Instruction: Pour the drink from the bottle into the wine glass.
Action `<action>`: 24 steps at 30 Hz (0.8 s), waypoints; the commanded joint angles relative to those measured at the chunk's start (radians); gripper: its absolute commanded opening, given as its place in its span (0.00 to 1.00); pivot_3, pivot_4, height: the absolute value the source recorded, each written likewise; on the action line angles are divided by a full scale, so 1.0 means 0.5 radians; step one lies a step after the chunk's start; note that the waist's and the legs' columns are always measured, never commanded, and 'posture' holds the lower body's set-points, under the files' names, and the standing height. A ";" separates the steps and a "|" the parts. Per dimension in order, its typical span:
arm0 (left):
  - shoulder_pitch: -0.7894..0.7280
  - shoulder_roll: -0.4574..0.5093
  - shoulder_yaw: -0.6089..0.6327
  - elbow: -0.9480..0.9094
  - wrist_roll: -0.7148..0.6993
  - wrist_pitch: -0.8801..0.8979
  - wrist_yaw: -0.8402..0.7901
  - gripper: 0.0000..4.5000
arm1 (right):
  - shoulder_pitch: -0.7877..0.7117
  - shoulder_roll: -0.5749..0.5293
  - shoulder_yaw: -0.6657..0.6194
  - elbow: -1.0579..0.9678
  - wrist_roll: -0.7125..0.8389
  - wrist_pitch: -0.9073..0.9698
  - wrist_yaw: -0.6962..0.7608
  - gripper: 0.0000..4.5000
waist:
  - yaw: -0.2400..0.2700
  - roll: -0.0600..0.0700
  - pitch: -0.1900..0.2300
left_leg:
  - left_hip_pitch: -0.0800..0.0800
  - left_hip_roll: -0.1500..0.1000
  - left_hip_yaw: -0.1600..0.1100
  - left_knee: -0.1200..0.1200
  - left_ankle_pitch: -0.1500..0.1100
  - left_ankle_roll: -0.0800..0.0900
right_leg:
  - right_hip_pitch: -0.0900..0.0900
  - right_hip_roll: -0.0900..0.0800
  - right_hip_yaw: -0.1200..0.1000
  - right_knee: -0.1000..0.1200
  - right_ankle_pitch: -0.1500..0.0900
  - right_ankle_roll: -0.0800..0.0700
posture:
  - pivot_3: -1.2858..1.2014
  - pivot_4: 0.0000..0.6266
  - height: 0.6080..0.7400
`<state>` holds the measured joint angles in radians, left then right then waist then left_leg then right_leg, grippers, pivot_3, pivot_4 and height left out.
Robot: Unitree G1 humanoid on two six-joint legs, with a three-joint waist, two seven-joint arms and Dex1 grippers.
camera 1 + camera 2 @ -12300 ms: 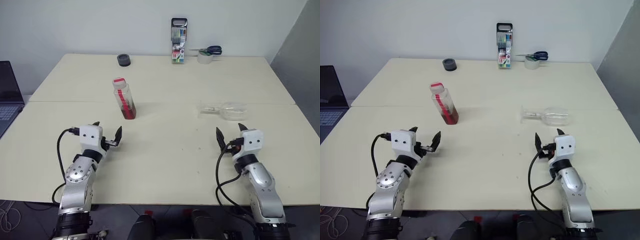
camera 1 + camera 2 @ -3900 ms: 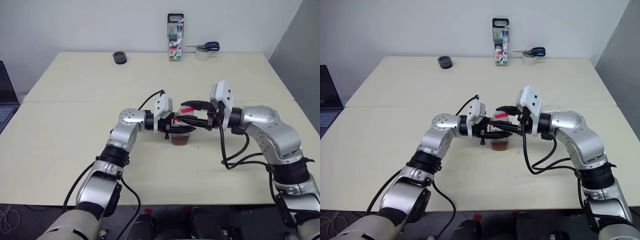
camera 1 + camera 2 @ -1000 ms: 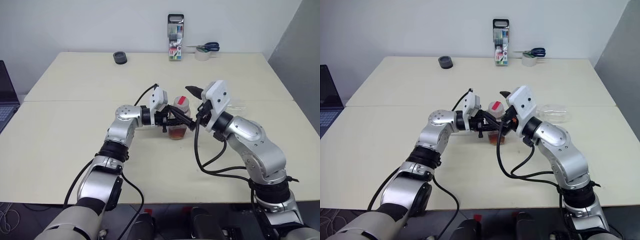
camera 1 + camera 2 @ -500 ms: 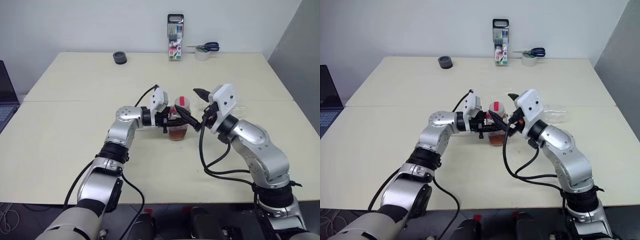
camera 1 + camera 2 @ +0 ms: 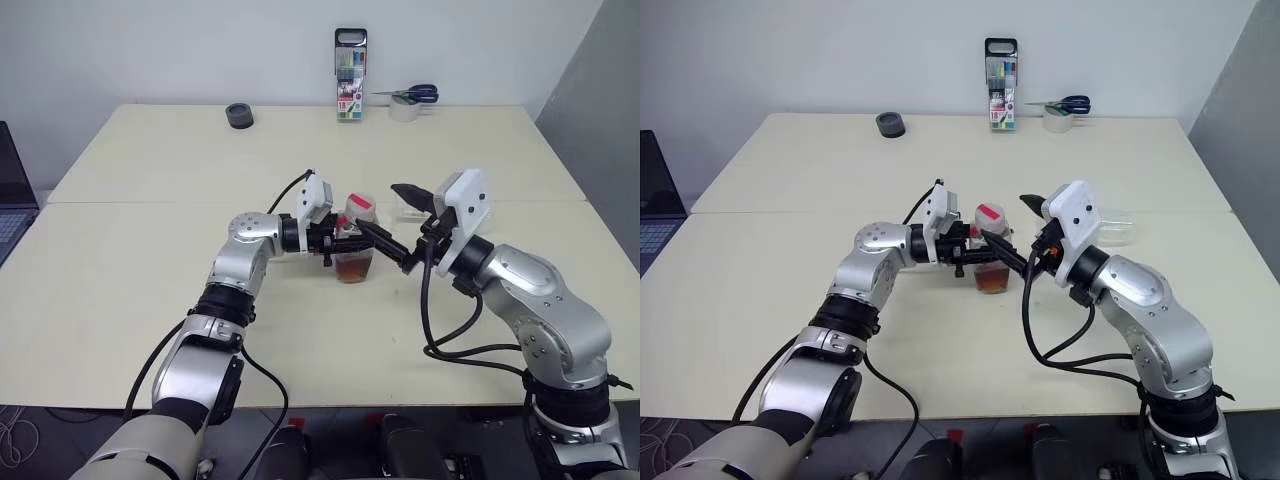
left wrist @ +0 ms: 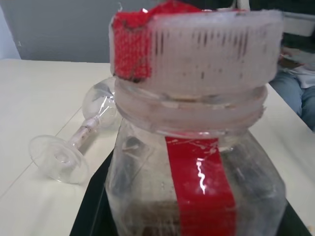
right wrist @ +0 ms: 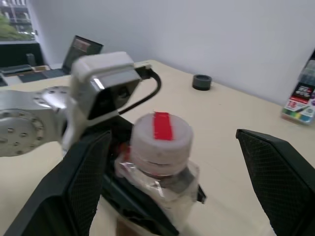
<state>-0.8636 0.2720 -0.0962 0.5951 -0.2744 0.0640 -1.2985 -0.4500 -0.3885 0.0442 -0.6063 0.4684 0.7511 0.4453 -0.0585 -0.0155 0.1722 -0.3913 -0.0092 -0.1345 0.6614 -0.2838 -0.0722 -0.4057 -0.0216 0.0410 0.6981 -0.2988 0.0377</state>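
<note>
Counts: we see 1 bottle (image 5: 356, 238), 1 wine glass (image 6: 81, 141), 2 grippers, 1 table (image 5: 150, 260).
Other things: at the table's far edge we count 1 pen case (image 5: 351, 61), 1 pair of scissors (image 5: 412, 95) lying on 1 tape roll (image 5: 405, 111), and 1 small black round thing (image 5: 239, 116); 1 laptop (image 5: 15, 185) sits off the left edge.
Bottle: it stands near the middle of the table, tilted a little, cap (image 7: 161, 130) on, with a red strip across the cap and down the side.
Drink: the reddish-brown drink (image 5: 354, 268) fills only the lowest part of the bottle.
Left gripper: our left gripper (image 5: 345, 241) reaches in from the left and is clamped on the bottle's body below the cap.
Right gripper: our right gripper (image 5: 400, 222) has its 2 fingers spread wide and grips nothing; it sits just right of the bottle, one finger tip close to the bottle's side, the other higher and apart from it.
Wine glass: it lies on its side on the table, right of the bottle and beyond the right gripper, foot toward the bottle, well apart from both grippers.
</note>
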 commanded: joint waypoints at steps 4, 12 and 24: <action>-0.088 0.021 0.049 -0.041 -0.063 0.022 -0.080 0.37 | -0.136 0.063 0.131 -0.010 -0.084 -0.039 -0.086 0.96 | -0.003 0.000 0.000 | 0.000 0.001 0.000 0.000 0.000 0.000 | 0.000 0.001 0.000 0.000 0.000 0.000 | 0.52 0.24 1.00; -0.076 0.026 0.032 -0.071 -0.046 0.010 -0.137 0.37 | -0.224 0.119 0.225 0.181 -0.283 -0.159 -0.139 0.96 | -0.001 0.000 0.000 | 0.000 0.000 0.000 0.000 0.000 -0.001 | 0.000 0.000 0.000 0.000 0.000 0.000 | 0.52 0.24 1.00; -0.052 0.037 0.026 -0.093 -0.028 -0.004 -0.144 0.37 | -0.169 0.128 0.081 0.207 -0.275 -0.136 -0.160 0.96 | -0.001 0.000 0.000 | 0.000 0.000 -0.001 0.000 0.000 -0.001 | 0.000 0.000 0.000 0.000 0.000 0.000 | 0.52 0.24 1.00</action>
<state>-0.8759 0.2806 -0.0948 0.5903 -0.2736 0.0795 -1.3642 -0.5347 -0.3118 0.1394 -0.4658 0.3323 0.6864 0.3736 -0.0592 -0.0155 0.1722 -0.3913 -0.0091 -0.1348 0.6614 -0.2836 -0.0724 -0.4057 -0.0216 0.0408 0.6981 -0.2988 0.0377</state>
